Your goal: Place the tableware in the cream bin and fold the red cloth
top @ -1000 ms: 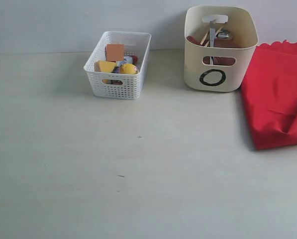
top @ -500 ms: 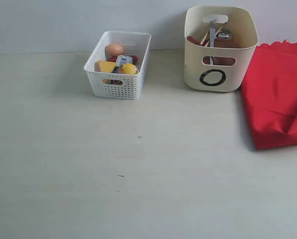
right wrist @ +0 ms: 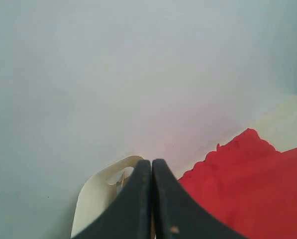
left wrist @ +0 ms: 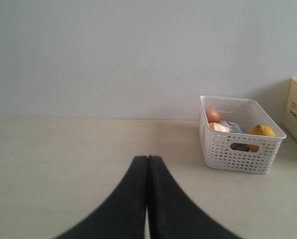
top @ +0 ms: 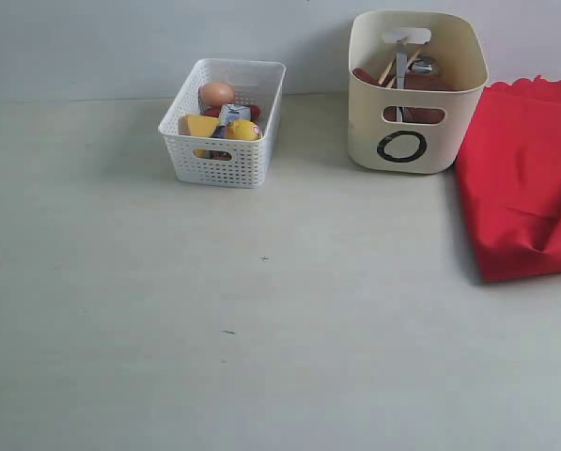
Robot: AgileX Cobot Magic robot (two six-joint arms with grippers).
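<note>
changed: nothing in white basket (top: 222, 162) | left jaws, right jaws: closed, empty | beyond right jaws: tableware (top: 401, 68) in cream bin (top: 366, 127), red cloth (top: 529, 188) apparently folded | task likely done

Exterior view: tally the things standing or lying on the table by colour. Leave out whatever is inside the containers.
White: 1, the white perforated basket
Cream: 1, the cream bin
Red: 1, the red cloth
Total: 3
</note>
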